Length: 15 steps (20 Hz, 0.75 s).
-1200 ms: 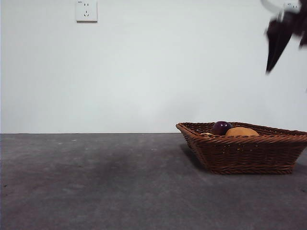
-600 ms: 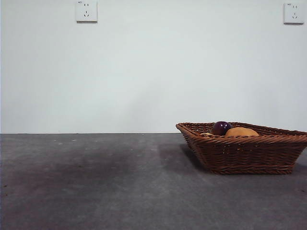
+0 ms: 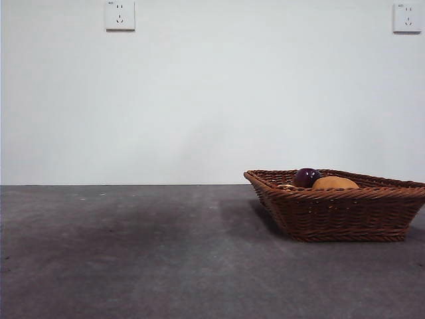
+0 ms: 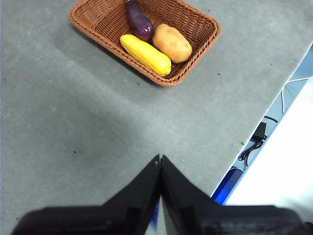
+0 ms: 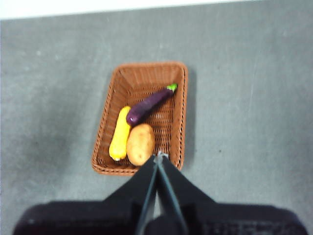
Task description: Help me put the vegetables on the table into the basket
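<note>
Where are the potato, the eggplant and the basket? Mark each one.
potato (image 5: 140,144): right wrist view, middle of its tan skin.
eggplant (image 5: 146,106): right wrist view, middle of its purple body.
basket (image 3: 342,214): front view, its woven near wall.

Two white wall sockets (image 3: 119,14) on the plain white wall (image 3: 212,100).

Front view sits low; both wrist views overlook the basket (image 5: 142,117).

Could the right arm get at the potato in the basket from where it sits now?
Probably yes: the potato lies uncovered in the open basket, and the right end effector, jaws shut, hangs above it with nothing between.
</note>
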Motion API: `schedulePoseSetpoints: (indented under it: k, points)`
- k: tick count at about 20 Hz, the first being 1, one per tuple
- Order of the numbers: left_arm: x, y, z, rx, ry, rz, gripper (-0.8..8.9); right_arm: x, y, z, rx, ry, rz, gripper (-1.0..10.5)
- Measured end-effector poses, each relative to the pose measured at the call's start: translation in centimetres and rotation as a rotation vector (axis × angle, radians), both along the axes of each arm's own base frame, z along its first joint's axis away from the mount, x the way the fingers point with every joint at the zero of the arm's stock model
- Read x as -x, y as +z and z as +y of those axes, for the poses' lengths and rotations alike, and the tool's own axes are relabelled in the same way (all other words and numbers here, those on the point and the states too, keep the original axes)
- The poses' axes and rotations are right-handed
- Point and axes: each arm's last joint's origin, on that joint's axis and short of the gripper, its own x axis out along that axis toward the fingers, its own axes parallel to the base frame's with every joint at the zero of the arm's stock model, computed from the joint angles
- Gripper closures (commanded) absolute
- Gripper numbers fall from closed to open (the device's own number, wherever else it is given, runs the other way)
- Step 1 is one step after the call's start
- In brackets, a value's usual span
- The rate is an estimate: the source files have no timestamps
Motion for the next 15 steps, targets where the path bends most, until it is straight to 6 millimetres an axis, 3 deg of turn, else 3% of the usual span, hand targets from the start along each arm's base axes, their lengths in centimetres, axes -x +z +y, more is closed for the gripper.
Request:
schedulePoseSetpoints:
  k: [3, 8, 11, 15]
  points:
    - [0.5, -0.6, 1.1, -0.139, 0.028, 0.029, 8.17, -3.0, -0.9, -0.2, -0.006, -0.001, 0.084, 9.5]
    - [1.8, -0.5, 4.7, -0.157, 0.198, -0.089, 8.17, -7.7, -2.8, -0.6, -0.015, -0.002, 0.219, 9.5]
    - [1.8, -4.5, 7.3, -0.239, 0.375, -0.101, 8.16, -11.2, -4.1, -0.9, -0.016, -0.002, 0.234, 9.5]
    - [1.2, -12.3, 9.4, 0.067, 0.359, -0.262, 8.17, -14.7, -5.2, -1.2, -0.013, -0.002, 0.196, 9.5]
